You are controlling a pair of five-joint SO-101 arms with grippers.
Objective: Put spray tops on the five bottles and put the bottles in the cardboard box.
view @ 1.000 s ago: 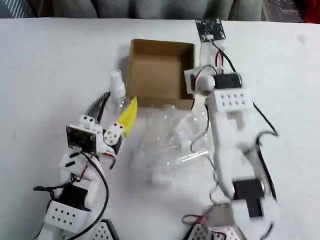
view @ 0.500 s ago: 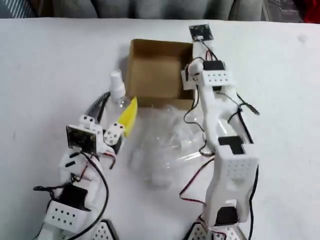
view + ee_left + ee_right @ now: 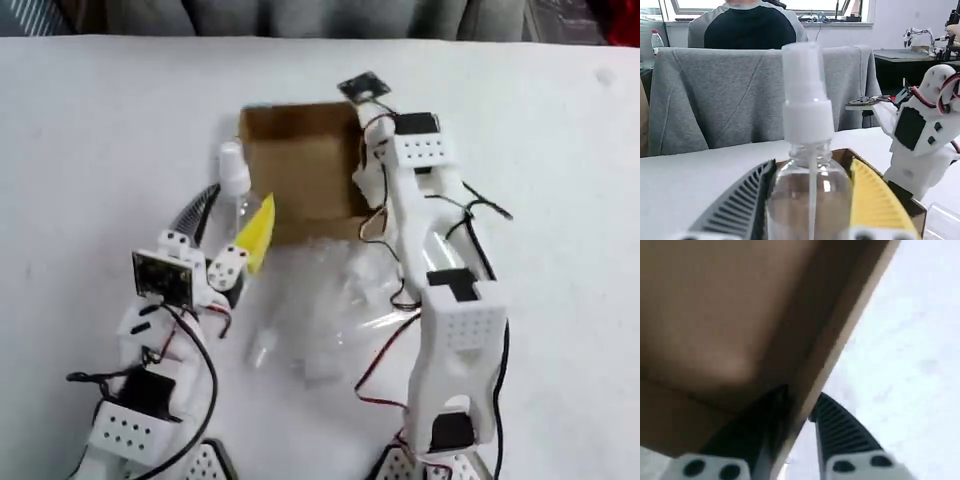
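Left gripper (image 3: 812, 165) closed on a clear bottle (image 3: 807, 200), black finger (image 3: 747, 200) on one side and yellow finger (image 3: 872, 200) on the other, both against the bottle body. The bottle is upright with a white spray top (image 3: 807, 100) already on it. From above it sits just outside the cardboard box (image 3: 300, 165), beside the box's left wall; can't tell if it rests on the table (image 3: 100, 120) or is held slightly off it. Right gripper (image 3: 795, 420) straddles the box's right wall, one finger inside the box and the ribbed one (image 3: 840, 432) outside, jaws nearly together and clamped on the cardboard edge. The right arm (image 3: 440, 300) stretches forward from the near table edge to the box. The box is open at the top, with plain brown cardboard showing inside. A pile of clear bottles (image 3: 330, 290) lies on the table just in front of the box, between the two arms, jumbled together and hard to count. A small white part (image 3: 260, 352) lies at the near left edge of the pile, too small to identify.
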